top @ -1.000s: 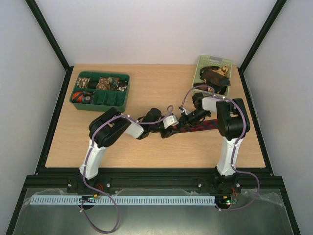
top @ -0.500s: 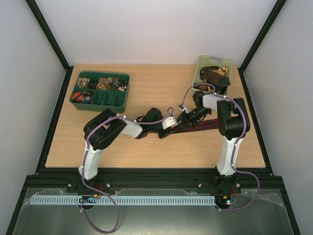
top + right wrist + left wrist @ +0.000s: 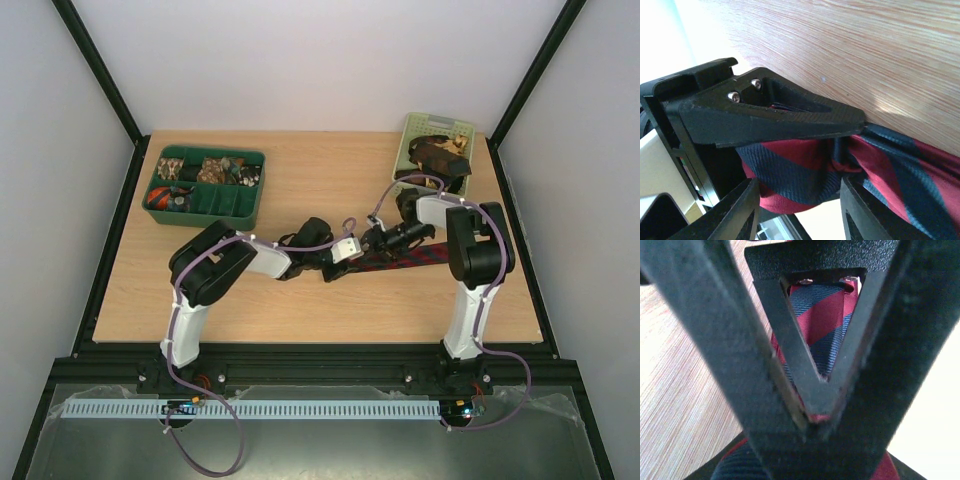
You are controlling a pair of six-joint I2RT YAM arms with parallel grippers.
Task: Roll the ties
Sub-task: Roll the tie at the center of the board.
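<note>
The left gripper (image 3: 332, 268) pinches the red-and-navy striped tie (image 3: 815, 325).

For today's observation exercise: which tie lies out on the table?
The dark red, navy-striped tie; the rest sit in the pale basket and green tray.

Tie (image 3: 880, 170): dark red with wide navy diagonal stripes and a fine ribbed weave (same pattern on the rolled end and the flat run). Table (image 3: 300, 170): light wood, straight grain. Divided tray (image 3: 250, 212): dark green. Rolled ties (image 3: 212, 172) in it: mostly brown and tan; red-orange roll (image 3: 160, 197) at one end. Basket (image 3: 418, 128): pale green, holding a dark brown and black bundle (image 3: 440, 155). Left arm (image 3: 215, 265) and right arm (image 3: 478, 245): black with white links. Cables (image 3: 240, 437): lilac. Walls (image 3: 320, 60): white.
</note>
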